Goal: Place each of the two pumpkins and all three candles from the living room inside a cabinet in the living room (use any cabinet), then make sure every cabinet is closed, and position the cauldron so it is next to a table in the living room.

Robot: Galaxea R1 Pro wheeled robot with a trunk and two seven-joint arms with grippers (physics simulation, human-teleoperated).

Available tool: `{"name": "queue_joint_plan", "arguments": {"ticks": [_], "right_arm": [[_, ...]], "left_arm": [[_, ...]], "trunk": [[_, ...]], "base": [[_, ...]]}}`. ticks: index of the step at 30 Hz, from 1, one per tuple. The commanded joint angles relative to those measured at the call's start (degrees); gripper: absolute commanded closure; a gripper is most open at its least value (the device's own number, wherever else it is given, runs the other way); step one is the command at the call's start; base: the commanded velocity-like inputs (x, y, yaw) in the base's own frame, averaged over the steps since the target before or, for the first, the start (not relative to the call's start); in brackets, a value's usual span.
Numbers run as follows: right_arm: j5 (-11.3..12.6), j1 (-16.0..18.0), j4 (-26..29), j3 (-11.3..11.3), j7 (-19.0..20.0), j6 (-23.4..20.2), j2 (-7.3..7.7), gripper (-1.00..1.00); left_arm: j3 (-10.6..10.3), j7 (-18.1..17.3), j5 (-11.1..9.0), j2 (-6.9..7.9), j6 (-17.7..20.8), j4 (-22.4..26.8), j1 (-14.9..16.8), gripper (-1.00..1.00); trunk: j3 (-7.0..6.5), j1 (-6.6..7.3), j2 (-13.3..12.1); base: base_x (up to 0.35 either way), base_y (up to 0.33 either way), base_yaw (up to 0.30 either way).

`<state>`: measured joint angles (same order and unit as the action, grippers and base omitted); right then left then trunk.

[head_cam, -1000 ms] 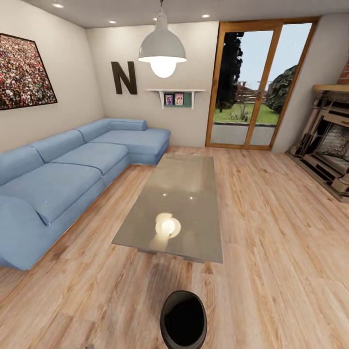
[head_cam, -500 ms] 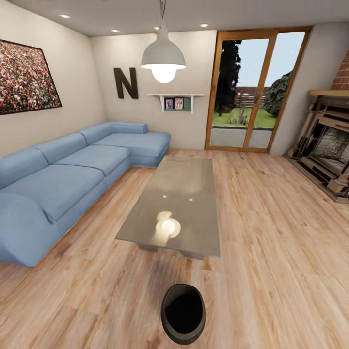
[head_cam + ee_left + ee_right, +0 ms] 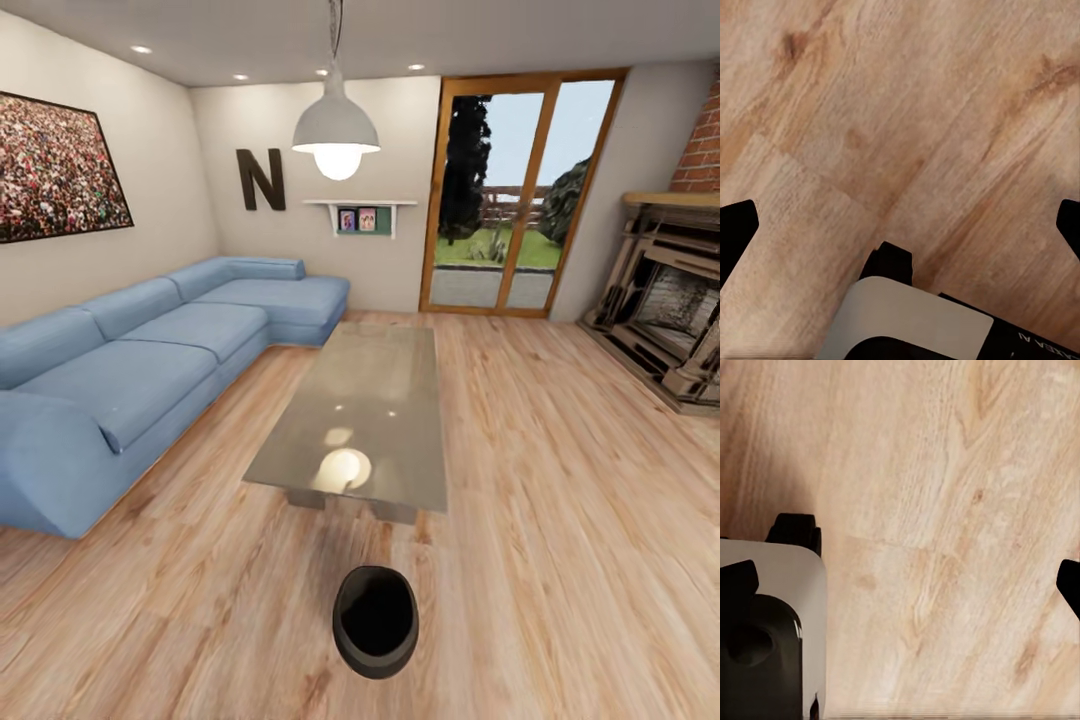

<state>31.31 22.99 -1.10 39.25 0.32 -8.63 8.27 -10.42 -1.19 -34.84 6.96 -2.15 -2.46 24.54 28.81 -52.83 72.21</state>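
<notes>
The cauldron (image 3: 375,621) is seen upright on the wood floor (image 3: 560,520), near the short end of the coffee table (image 3: 365,420) but apart from it. Left claw (image 3: 900,225) and right claw (image 3: 900,577) are spread wide over bare floor, nothing pinched.

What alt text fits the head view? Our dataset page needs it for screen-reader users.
A black cauldron sits on the wood floor just short of the near end of a glossy coffee table. A blue sectional sofa lines the left wall, a fireplace stands right, and glass doors are behind.
</notes>
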Motion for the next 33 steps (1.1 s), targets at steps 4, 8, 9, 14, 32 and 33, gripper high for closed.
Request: {"name": "queue_joint_plan", "arguments": {"ticks": [4,8,9,14,32,33], "right_arm": [[0.5,0.0,0.0,0.5,0.1,-0.2,-0.01,-1.00],[0.5,0.0,0.0,0.5,0.0,-0.2,-0.08,-1.00],[0.6,0.0,-0.1,0.5,-0.3,-0.2,-0.33,-1.00],[0.7,0.0,0.0,0.4,-0.8,-0.4,-0.72,-1.00],[0.7,-0.3,-0.1,0.4,-0.7,-0.2,-0.80,-1.00],[0.7,-0.3,-0.1,0.4,-0.7,-0.2,-0.80,-1.00]], "left_arm": [[-0.5,-0.1,-0.4,0.01,-0.2,-0.2,0.1,-1.00],[-0.5,-0.1,-0.4,0.01,-0.2,-0.2,0.1,-1.00],[-0.5,-0.1,-0.5,0.05,-0.2,-0.2,0.1,-1.00],[-0.5,0.0,-0.4,0.07,-0.2,-0.2,0.1,-1.00],[-0.7,0.0,-0.1,0.16,-0.1,-0.1,0.1,-1.00],[-0.7,0.0,-0.1,0.16,-0.1,-0.1,0.1,-1.00]], "trunk": [[-0.04,0.03,0.0],[-0.14,0.03,0.0],[-0.15,0.03,0.0],[-0.16,0.03,0.0],[-0.16,0.03,0.0],[-0.16,0.03,0.0]], "base": [[-0.310,0.000,-0.198],[-0.312,0.000,-0.212],[-0.298,0.000,-0.051],[-0.124,0.000,-0.019],[-0.003,0.000,0.000],[0.000,0.000,0.000]]}}
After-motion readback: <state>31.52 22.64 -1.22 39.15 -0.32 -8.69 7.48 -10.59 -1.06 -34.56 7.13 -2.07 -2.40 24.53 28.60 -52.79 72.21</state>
